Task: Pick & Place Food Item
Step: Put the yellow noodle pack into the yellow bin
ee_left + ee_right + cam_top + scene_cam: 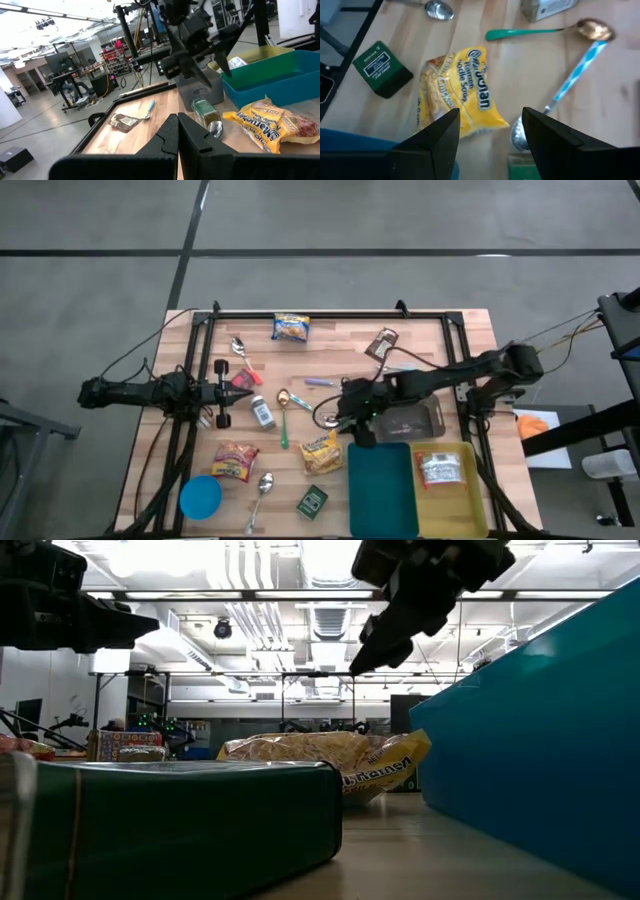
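Hovering in the approach step — right gripper, fingers part-open and empty, sits above the yellow noodle packet lying on the table beside the teal bin; next move needs a descent and a clean close on it; left gripper waits shut at the left.

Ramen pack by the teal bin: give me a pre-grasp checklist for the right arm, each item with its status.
1. Right gripper open: ok, jaws apart with nothing between them.
2. Gripper above the ramen pack: ok, it hangs over the pack's end, not yet touching.
3. Pack free of clutter: ok, the green box and blue-handled spoon lie apart from it.
4. Teal bin has room: ok, it looks bare.
5. Left gripper out of the way: ok, shut and off to the table's left side.
6. Pack lying flat: ok.
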`<state>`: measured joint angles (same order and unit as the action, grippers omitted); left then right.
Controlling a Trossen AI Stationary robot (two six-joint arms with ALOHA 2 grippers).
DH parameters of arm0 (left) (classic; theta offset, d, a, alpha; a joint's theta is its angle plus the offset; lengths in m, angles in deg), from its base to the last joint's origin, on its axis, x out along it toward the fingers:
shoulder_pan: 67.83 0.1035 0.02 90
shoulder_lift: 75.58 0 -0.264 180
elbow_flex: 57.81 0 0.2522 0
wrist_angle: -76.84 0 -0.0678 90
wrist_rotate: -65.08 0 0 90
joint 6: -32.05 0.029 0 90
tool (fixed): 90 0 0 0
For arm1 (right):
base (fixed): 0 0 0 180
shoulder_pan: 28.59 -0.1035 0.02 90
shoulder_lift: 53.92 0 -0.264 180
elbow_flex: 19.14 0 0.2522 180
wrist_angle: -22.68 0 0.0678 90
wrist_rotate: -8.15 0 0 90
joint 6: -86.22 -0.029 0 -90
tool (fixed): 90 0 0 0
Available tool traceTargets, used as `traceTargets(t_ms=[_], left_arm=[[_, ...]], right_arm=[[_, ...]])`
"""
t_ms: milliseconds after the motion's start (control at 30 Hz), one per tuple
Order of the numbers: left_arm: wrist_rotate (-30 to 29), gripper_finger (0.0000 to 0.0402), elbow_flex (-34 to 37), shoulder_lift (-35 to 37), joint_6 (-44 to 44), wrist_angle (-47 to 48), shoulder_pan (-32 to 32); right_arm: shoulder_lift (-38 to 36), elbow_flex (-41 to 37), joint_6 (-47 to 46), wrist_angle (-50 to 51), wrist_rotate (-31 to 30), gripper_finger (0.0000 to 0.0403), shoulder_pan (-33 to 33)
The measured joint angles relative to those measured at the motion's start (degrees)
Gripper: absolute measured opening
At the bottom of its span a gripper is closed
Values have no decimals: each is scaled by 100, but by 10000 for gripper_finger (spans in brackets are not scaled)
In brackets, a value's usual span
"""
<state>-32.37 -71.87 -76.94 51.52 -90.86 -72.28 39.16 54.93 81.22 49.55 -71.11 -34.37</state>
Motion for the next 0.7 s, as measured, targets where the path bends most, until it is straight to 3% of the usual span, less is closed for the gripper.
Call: traceTargets(t_ms=[400, 700], left_arm=[[-1, 0, -1, -58, 0, -1, 0], [0, 0, -1, -124, 0, 0, 0]], right_arm=[[1211, 636, -213, -52, -5, 212, -138], [1386, 629, -211, 21, -8, 212, -123]])
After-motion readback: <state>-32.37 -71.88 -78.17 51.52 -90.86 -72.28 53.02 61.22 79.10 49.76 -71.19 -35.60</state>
